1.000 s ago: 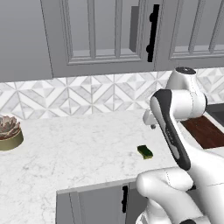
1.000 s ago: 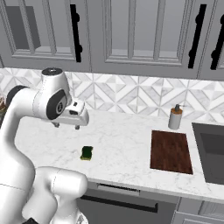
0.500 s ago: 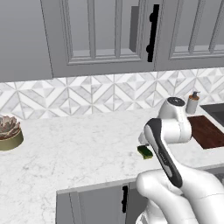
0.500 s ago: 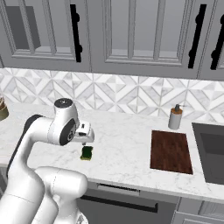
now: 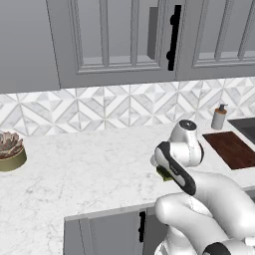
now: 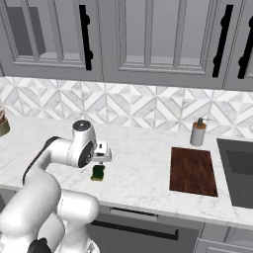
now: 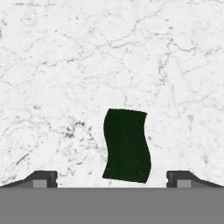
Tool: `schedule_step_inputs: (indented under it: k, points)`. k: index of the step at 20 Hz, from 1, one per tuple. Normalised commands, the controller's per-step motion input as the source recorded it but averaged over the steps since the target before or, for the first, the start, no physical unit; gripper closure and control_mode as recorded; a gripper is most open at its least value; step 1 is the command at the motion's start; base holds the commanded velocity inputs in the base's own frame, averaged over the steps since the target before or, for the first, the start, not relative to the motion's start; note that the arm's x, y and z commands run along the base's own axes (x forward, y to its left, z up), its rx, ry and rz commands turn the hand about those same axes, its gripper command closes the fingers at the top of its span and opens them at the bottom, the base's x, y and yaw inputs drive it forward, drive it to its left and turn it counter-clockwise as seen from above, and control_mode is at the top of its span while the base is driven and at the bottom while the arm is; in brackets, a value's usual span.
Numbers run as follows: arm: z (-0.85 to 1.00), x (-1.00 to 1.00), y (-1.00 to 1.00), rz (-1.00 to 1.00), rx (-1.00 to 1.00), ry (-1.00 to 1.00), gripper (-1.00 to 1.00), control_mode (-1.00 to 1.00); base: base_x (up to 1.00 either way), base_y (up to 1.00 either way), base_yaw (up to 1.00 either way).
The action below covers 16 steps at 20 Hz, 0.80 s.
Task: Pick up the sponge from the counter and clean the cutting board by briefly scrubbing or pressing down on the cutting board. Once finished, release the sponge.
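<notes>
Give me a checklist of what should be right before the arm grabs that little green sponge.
1. Sponge lies flat on the counter: ok.
2. Sponge sits between the two fingers: ok.
3. Fingers spread wider than the sponge: ok.
4. Nothing touching or crowding the sponge: ok.
5. Gripper low enough to close on it: cannot tell.
6. Cutting board bare for scrubbing; soap dispenser stands behind it: ok.

No readable text, labels, brands, nos. or signs anywhere. Soap bottle (image 6: 198, 133) at the backsplash: plain, no label. Cabinet doors (image 6: 163, 39) w/ dark handles: unmarked. Cutting board (image 6: 192, 170), sponge (image 7: 127, 145), counter (image 7: 87, 65): bare surfaces, only grey veining in the marble. Robot arm casing: no logo legible.
</notes>
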Motion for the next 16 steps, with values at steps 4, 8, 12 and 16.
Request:
schedule_step_inputs:
  k: [4,8,12,16]
  points:
    - [-0.25,0.44,0.01,0.00,0.00,0.18,-1.00,-1.00,0.00,0.00,0.00]
    - [-0.36,0.21,0.00,0.00,0.00,0.19,-1.00,-1.00,0.00,0.00,0.00]
    - [-0.38,0.00,-0.03,0.02,0.00,0.06,-1.00,-1.00,0.00,0.00,0.00]
    - [-0.42,0.00,-0.01,0.05,0.00,0.04,-1.00,-1.00,0.00,0.00,0.00]
